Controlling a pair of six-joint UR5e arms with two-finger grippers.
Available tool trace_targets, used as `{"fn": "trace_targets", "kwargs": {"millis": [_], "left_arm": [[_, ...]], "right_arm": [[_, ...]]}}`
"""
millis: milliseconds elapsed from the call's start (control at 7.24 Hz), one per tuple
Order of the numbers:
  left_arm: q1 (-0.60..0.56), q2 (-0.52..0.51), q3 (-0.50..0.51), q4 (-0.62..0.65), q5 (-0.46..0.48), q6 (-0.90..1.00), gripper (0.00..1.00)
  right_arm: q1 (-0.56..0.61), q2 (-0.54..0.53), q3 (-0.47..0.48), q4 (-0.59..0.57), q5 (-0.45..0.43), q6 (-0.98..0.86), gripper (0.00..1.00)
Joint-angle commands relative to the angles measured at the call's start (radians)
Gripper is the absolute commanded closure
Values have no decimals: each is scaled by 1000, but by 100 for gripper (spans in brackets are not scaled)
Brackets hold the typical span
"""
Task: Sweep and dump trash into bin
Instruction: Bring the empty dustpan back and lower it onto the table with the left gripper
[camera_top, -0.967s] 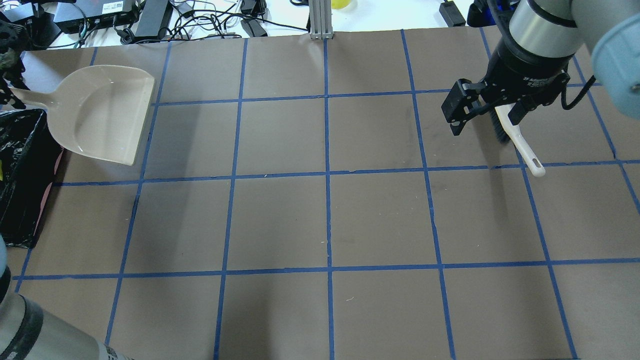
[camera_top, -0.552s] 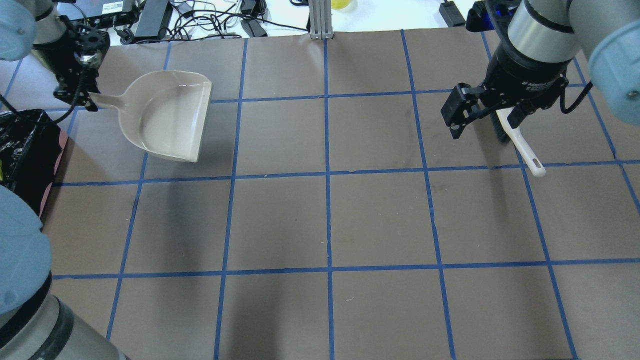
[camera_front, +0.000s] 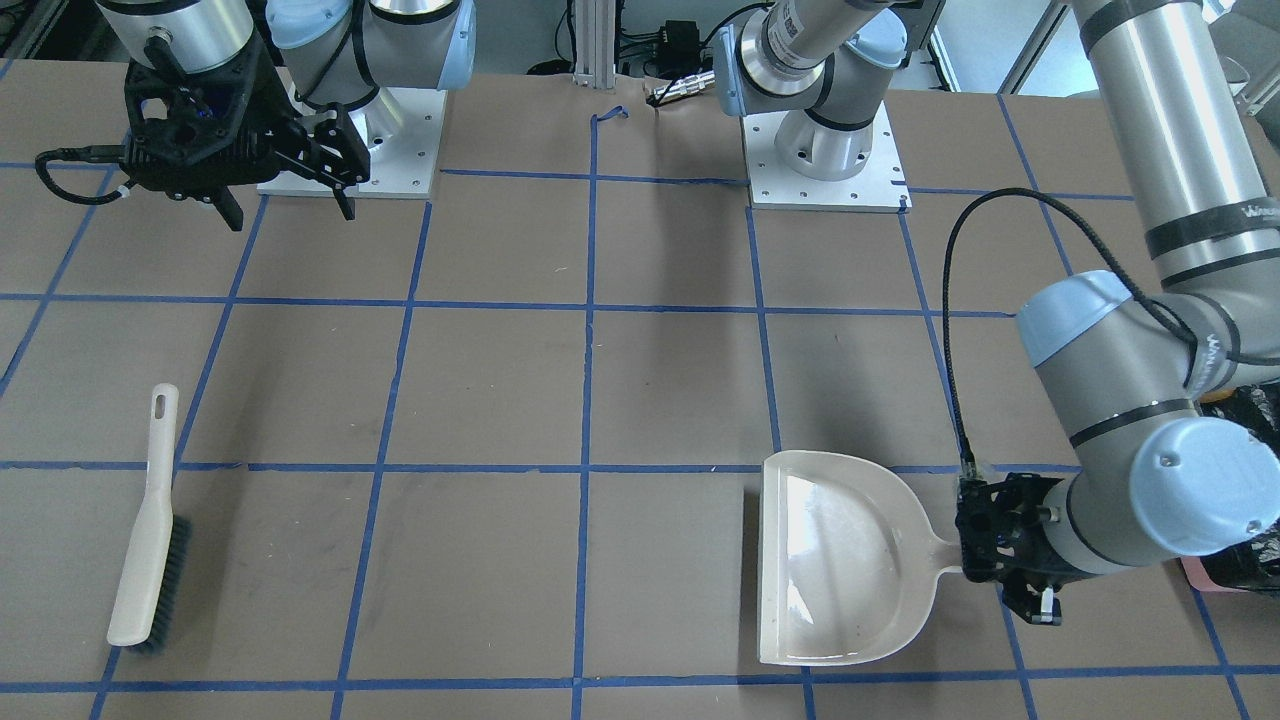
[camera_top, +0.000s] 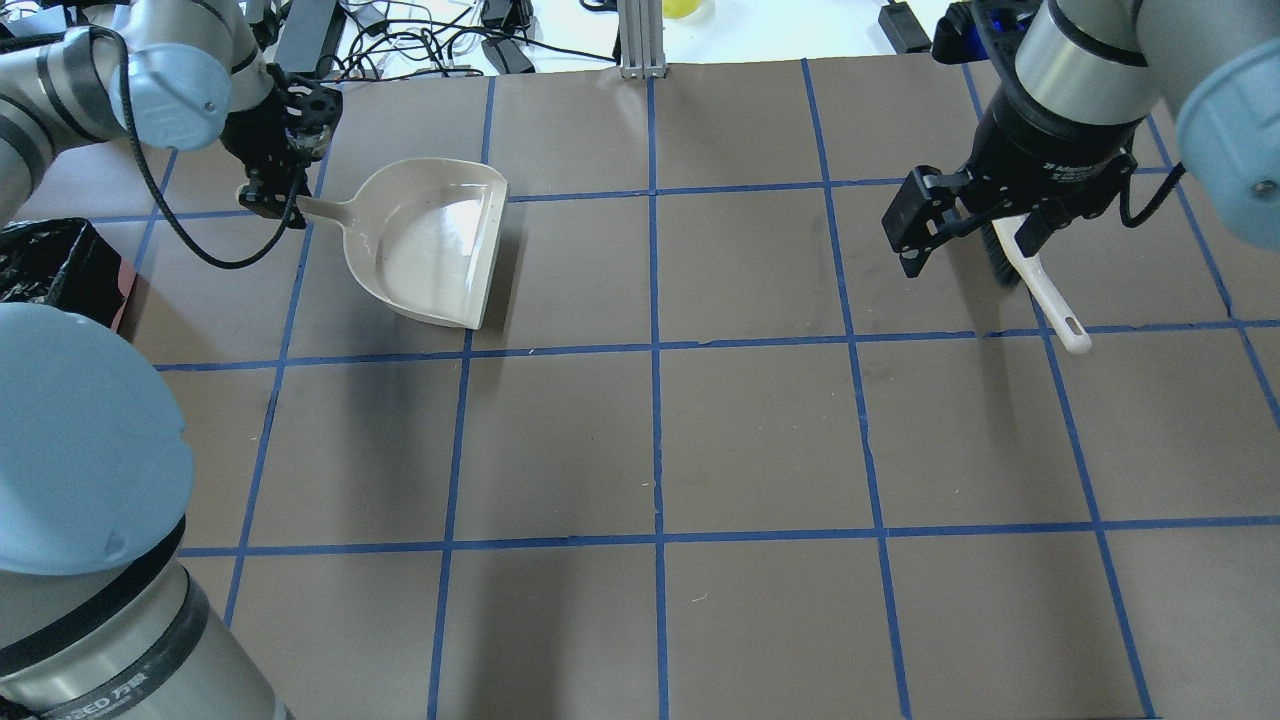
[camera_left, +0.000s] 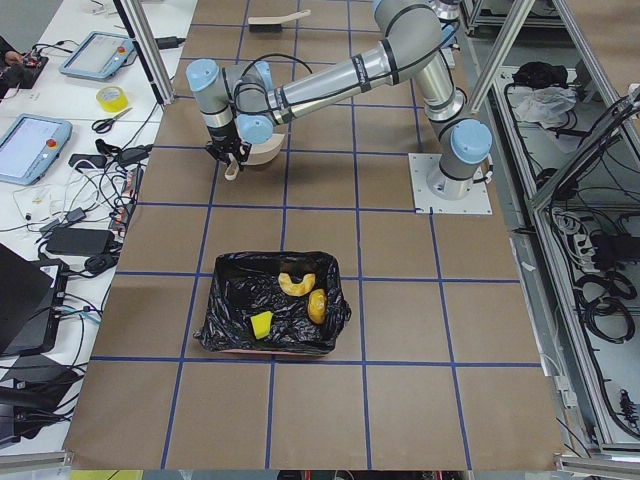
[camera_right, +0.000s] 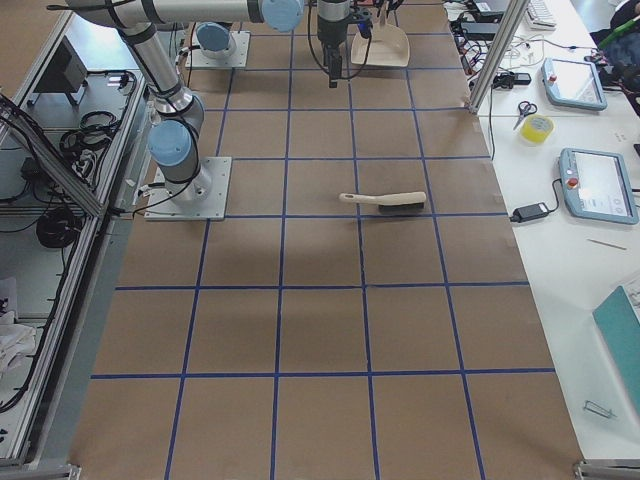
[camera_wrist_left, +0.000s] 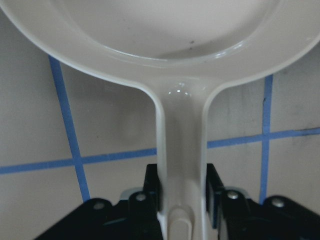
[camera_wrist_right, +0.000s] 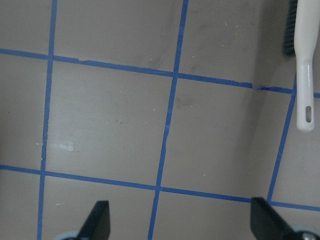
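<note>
The three pieces of trash lie inside the bin (camera_left: 226, 300), seen in the exterior left view: an orange peel-like piece (camera_left: 296, 284), a yellow-brown lump (camera_left: 317, 305) and a yellow-green wedge (camera_left: 261, 325). The bin's black bag shows at the left edge of the overhead view (camera_top: 45, 265). My left gripper (camera_top: 275, 205) is shut on the handle of the cream dustpan (camera_top: 430, 240), which is empty and low over the table. The left wrist view shows the handle (camera_wrist_left: 181, 150) between the fingers (camera_wrist_left: 151, 187). My right gripper (camera_top: 965, 250) is open and empty above the table.
A white brush with dark bristles (camera_top: 1040, 290) lies on the table beside and under my right gripper; it also shows in the right wrist view (camera_wrist_right: 304, 65). Cables and electronics (camera_top: 400, 40) lie beyond the table's far edge. A metal post (camera_top: 640, 40) stands at the far middle.
My left arm has carried the dustpan to the right, away from the bin and toward the table's middle. The right gripper has stayed open in about the same place.
</note>
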Motion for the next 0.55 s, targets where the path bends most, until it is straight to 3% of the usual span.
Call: {"fn": "trace_targets", "kwargs": {"millis": [0,414], "left_arm": [[-24,-24,-1,24,-6,-36,100],[-29,-35,-5,20,-7,-125,100]], "right_arm": [[0,0,0,0,0,0,0],[1,2,0,0,0,0,0]]}}
